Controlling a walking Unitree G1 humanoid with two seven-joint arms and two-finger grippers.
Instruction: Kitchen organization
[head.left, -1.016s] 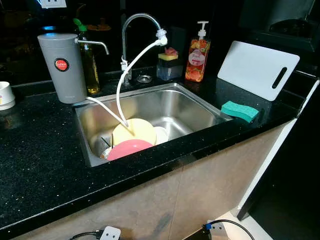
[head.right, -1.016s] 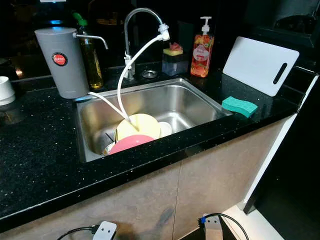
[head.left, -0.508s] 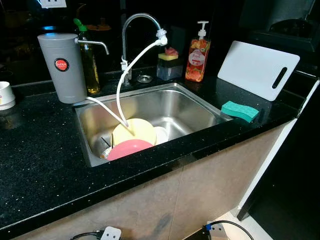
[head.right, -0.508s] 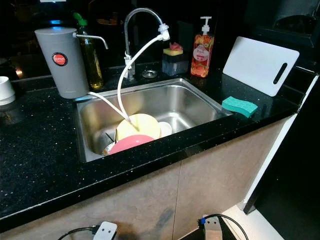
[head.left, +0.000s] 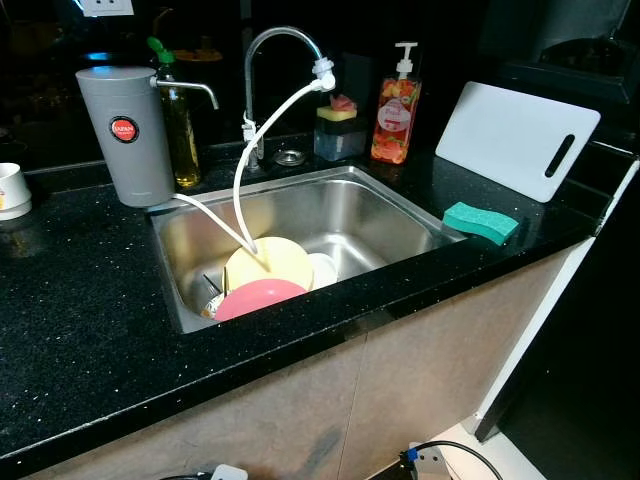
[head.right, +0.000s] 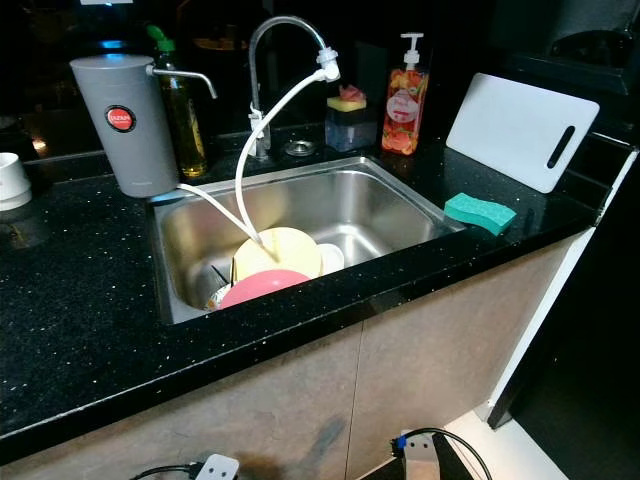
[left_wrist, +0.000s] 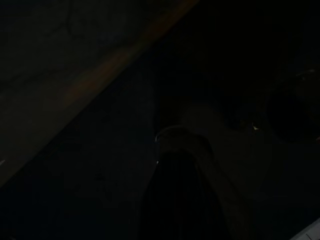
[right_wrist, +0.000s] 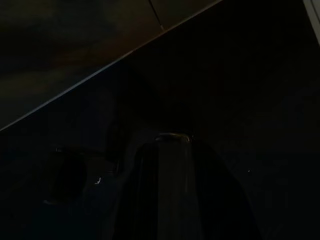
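In the steel sink (head.left: 390, 215), a pink plate (head.left: 258, 297) leans against a yellow plate (head.left: 268, 264), with a small white dish (head.left: 322, 269) just beside them. A white hose (head.left: 250, 150) runs from the faucet (head.left: 280, 45) down onto the yellow plate. On the black surface (head.left: 80, 300) stand a grey water filter (head.left: 125, 135), an oil bottle (head.left: 180, 130), a soap dispenser (head.left: 396, 110), a green sponge (head.left: 480, 221) and a white cutting board (head.left: 515, 138). Both wrist views are very dark; I cannot tell how either arm's jaws stand.
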